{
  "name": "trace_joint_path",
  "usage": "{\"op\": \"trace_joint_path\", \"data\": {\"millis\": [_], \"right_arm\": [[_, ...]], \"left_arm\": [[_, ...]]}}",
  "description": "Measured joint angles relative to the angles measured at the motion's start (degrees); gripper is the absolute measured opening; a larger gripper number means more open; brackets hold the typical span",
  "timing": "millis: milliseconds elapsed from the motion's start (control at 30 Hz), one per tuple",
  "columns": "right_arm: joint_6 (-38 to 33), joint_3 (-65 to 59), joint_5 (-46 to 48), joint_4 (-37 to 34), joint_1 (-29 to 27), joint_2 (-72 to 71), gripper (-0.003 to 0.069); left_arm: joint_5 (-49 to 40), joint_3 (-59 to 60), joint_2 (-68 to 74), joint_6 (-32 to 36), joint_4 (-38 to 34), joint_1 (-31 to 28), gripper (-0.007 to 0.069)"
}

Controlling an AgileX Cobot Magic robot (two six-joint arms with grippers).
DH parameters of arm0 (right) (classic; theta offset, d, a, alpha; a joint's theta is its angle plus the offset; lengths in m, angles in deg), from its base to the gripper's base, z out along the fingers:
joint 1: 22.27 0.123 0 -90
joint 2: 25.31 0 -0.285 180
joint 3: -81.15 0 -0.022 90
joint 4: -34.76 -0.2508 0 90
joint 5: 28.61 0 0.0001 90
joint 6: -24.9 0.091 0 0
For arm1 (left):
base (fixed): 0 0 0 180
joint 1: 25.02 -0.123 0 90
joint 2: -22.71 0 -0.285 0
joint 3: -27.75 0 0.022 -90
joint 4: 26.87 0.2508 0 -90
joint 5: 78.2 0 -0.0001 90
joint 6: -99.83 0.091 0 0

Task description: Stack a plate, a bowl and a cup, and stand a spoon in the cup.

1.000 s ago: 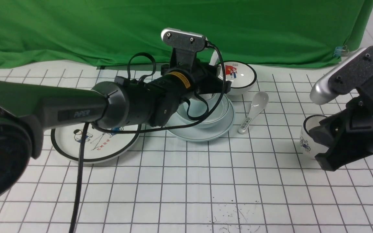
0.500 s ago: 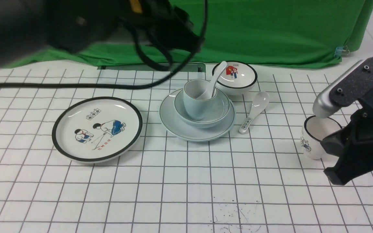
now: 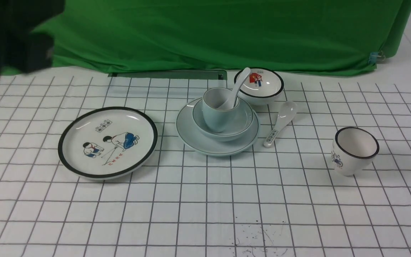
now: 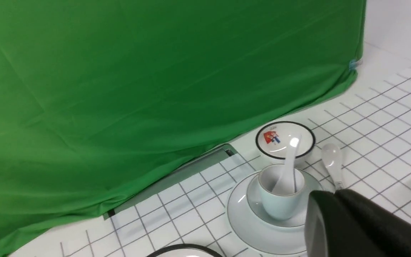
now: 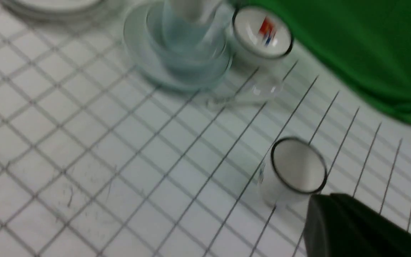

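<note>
The pale blue-green plate [image 3: 194, 141] lies mid-table with the bowl [image 3: 244, 125] on it and the cup [image 3: 214, 114] upright in the bowl. The plain white spoon [image 3: 239, 85] stands in the cup, its handle leaning towards the back right. The stack also shows in the left wrist view: plate [image 4: 244, 225], cup [image 4: 275, 205], spoon [image 4: 291, 160]. My left gripper [image 4: 334, 192] is shut and empty, raised away from the stack; only a dark blur of that arm [image 3: 16, 39] shows at the front view's top left. My right gripper [image 5: 330, 195] is shut and empty, outside the front view.
A black-rimmed cartoon plate [image 3: 107, 142] lies left of the stack. A black-rimmed bowl [image 3: 262, 85] stands behind it. A printed-handle spoon [image 3: 280, 123] lies to its right. A black-rimmed cup [image 3: 353, 151] stands at the right, far below my right gripper. Green cloth [image 3: 205, 32] hangs at the back.
My left arm has lifted off the stack and drawn back to the upper left, leaving the spoon in the cup. My right arm has pulled back out of the front view.
</note>
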Motion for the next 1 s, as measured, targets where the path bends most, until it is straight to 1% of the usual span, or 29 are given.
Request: {"op": "trace_joint_path", "data": {"millis": [33, 67, 100, 233, 300, 400, 467, 600, 767, 933, 1000], "right_arm": [[1.75, -3.33, -4.24, 0.00, 0.00, -2.92, 0.0010], [2.09, -4.51, -5.00, 0.00, 0.00, -4.00, 0.0010], [4.48, -8.87, -10.28, 0.00, 0.00, -7.38, 0.0010], [7.74, -20.70, -27.09, 0.00, 0.00, -12.81, 0.0010], [8.19, -25.34, -35.68, 0.00, 0.00, -13.45, 0.0011], [8.85, -30.78, -42.58, 0.00, 0.00, -13.52, 0.0013], [8.90, -34.17, -44.58, 0.05, 0.00, -13.52, 0.0016], [8.90, -39.05, -45.23, 0.05, 0.00, -13.52, 0.0020], [8.90, -42.83, -44.69, 0.05, 0.00, -13.52, 0.0030], [8.95, -42.95, -38.66, 0.36, 0.00, -13.76, 0.0040], [8.95, -42.99, -34.91, 0.05, -1.42, -15.97, 0.0047]], "left_arm": [[2.71, 4.27, -2.83, -0.29, 0.00, 0.00, -0.0043], [3.18, 5.00, -3.97, -0.34, 0.00, 0.00, -0.0043], [6.61, 10.68, -8.02, -1.09, 0.12, 0.00, -0.0043], [14.24, 22.72, -18.74, -3.09, 0.62, 0.00, -0.0043], [16.45, 27.39, -22.98, -3.30, 0.73, 0.00, -0.0043], [18.29, 33.08, -28.32, -3.64, 0.80, 0.00, -0.0043], [19.04, 36.37, -31.64, -3.98, 1.18, 0.00, -0.0041], [21.05, 40.27, -33.89, -4.11, 2.24, 0.00, -0.0038], [24.18, 41.12, -34.28, -4.76, 2.24, 0.00, -0.0037], [25.07, 41.19, -34.39, -4.58, 2.37, 0.00, -0.0037], [25.15, 41.38, -34.39, -4.45, 2.46, 0.00, -0.0037]]}}
